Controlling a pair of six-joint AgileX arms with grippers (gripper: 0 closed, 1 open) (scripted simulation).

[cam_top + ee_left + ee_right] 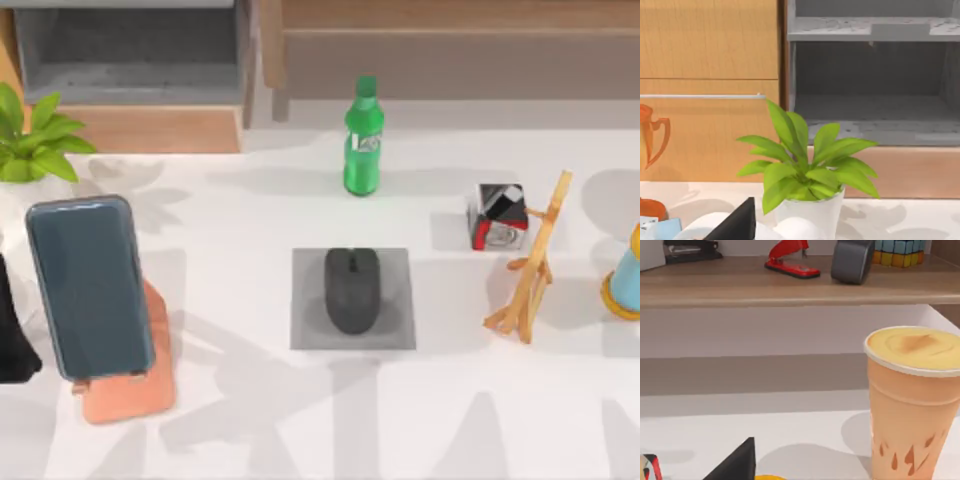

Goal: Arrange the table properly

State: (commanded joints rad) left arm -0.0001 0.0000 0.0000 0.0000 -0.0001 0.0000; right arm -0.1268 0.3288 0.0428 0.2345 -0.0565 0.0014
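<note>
The white surface [300,430] spans the whole top view, its edges cut off on three sides; behind it stands wooden furniture with a grey recess [130,50] at the left and a long wooden shelf unit [450,40] at the right, both cropped by the frame; on the surface's left a dark phone [90,285] leans on an orange stand [140,385], hiding most of it; at the centre a grey square mat [353,298] lies flat with a black mouse [352,290] on it; a wooden easel-like stand [530,270] sits to the right, near a small black, white and red box [498,217] whose printing is too small to make out; a green bottle [363,137] stands upright behind the mat; a leafy plant [35,140] in a white pot [810,215] sits at the far left, half cut off; at the right edge a blue and yellow object [625,280] is too cropped to name; a dark shape at the left edge [15,330] is likely the left arm, hard to tell; each wrist view shows a black tip of its own gripper, left [737,225] and right [735,462], and I cannot tell how wide either one is; an orange cup [912,405] stands close in the right wrist view.
</note>
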